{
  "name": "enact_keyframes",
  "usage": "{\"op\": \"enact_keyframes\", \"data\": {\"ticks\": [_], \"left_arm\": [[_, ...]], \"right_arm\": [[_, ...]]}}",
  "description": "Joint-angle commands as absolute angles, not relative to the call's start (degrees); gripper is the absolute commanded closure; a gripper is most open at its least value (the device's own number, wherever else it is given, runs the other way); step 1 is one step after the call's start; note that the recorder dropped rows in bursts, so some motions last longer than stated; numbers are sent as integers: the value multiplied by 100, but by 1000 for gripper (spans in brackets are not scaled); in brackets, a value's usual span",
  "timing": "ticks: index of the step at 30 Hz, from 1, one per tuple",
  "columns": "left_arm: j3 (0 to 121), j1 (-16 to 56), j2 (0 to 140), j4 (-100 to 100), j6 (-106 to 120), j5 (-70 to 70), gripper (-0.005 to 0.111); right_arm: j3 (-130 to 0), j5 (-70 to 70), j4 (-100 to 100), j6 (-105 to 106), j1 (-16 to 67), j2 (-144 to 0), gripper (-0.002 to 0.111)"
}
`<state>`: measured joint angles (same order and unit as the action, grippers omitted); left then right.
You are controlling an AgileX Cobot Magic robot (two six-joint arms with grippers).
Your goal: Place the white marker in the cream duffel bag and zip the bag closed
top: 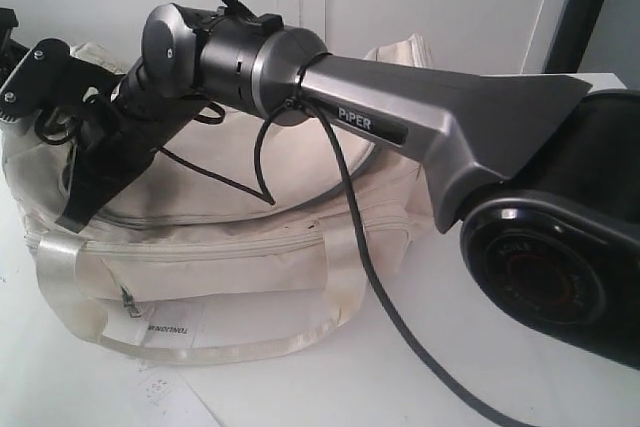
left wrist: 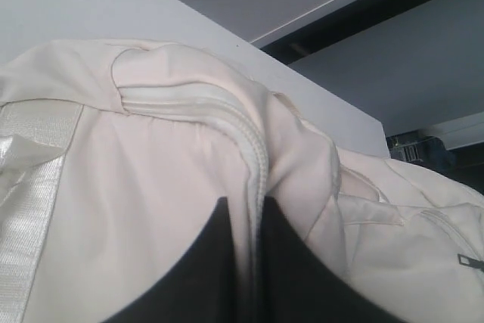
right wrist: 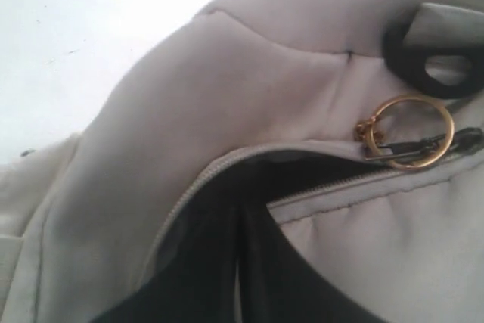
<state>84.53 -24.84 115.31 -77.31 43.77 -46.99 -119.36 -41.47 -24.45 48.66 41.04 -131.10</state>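
Note:
The cream duffel bag (top: 250, 247) lies on the white table at the left of the exterior view. My right arm reaches across it, and the right gripper (top: 78, 209) points down at the bag's left end. In the right wrist view the right gripper (right wrist: 242, 203) is shut, with its tips at the bag's (right wrist: 227, 88) part-open zipper mouth, against the dark lining. A gold ring zipper pull (right wrist: 408, 132) lies at the end of that zipper. My left gripper (left wrist: 240, 206) is shut on a fold of the bag (left wrist: 151, 172) along a zipper seam. The white marker is out of view.
A black D-ring (right wrist: 423, 62) sits near the gold ring. A paper tag (top: 150, 332) lies on the table at the bag's front. The right arm's black cable (top: 360, 247) drapes over the bag down to the table (top: 420, 367). The arm's base (top: 560, 267) stands at the right.

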Motion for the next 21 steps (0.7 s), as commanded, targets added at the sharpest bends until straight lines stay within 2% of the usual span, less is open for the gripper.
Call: {"op": "enact_keyframes", "data": {"ticks": [1,4,7,11,13,17,21], "left_arm": [[8478,-2526,11485,-8040,4483,-4815,107],[8478,-2526,11485,-8040,4495,-4815,107],[8478,-2526,11485,-8040,4493,-4826,107],[8478,-2526,11485,-8040,4493,-4911,107],[8478,-2526,11485,-8040,4493,-4911,107],[8478,-2526,11485,-8040,4493,-4911,107],[8478,-2526,11485,-8040,4519,-4912,107]], "right_arm": [[-11925,-3995,-2377,4722,4088,-13043,108],[-11925,-3676,-2346,4188,4088,-12990,107],[-11925,-3085,-2357,3952,4088,-12930,95],[-11925,-2503,-2357,3997,4088,-12983,56],[-11925,-2427,-2341,4602,4130,-13064,44],[-11925,-2309,-2300,6221,4154,-13281,43],[-11925,-1744,-2284,6441,4154,-13536,43]]}}
